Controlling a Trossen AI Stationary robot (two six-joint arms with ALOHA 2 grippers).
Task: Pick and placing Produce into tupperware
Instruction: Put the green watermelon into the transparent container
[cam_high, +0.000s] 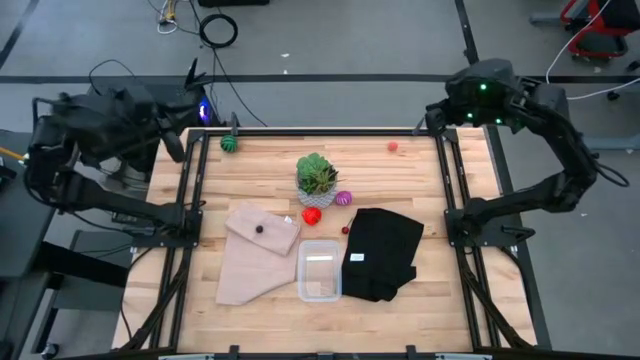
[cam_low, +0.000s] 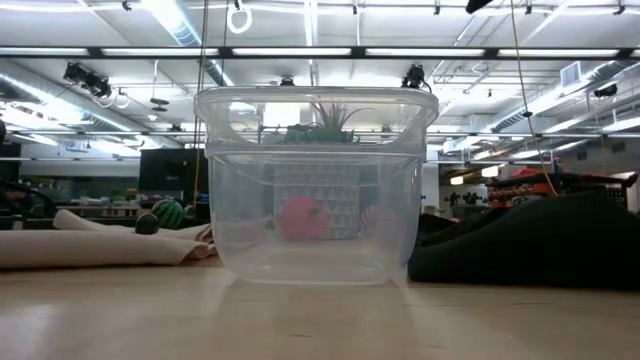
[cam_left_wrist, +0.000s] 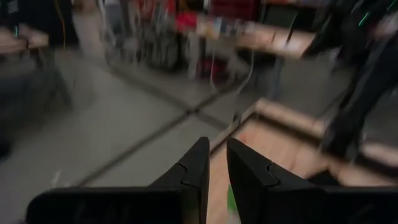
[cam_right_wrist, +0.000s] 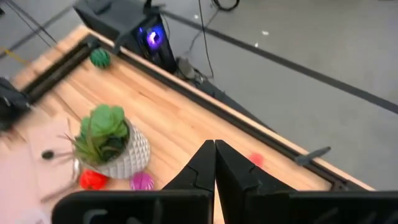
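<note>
The clear tupperware (cam_high: 319, 270) stands on the table's near middle, between a tan cloth (cam_high: 255, 250) and a black cloth (cam_high: 383, 252); it fills the low view (cam_low: 315, 190). A green striped ball (cam_high: 229, 143) lies near the far left corner. A red piece (cam_high: 312, 215) and a magenta ball (cam_high: 343, 198) sit by the potted plant (cam_high: 317, 178). A tiny dark piece (cam_high: 259, 227) rests on the tan cloth. One small red bit (cam_high: 346, 230) lies at the black cloth's edge, and another (cam_high: 393, 146) lies by the far edge. My left gripper (cam_left_wrist: 216, 144) is slightly open over the far left corner. My right gripper (cam_right_wrist: 215, 144) is shut over the far right corner.
Both arms, left (cam_high: 110, 125) and right (cam_high: 490, 95), are folded back at the table's far corners, off the wood. Black rails (cam_high: 185, 220) run along the table's left and right sides. The spiky plant in its white pot (cam_right_wrist: 109, 140) stands mid-table amid the fruit.
</note>
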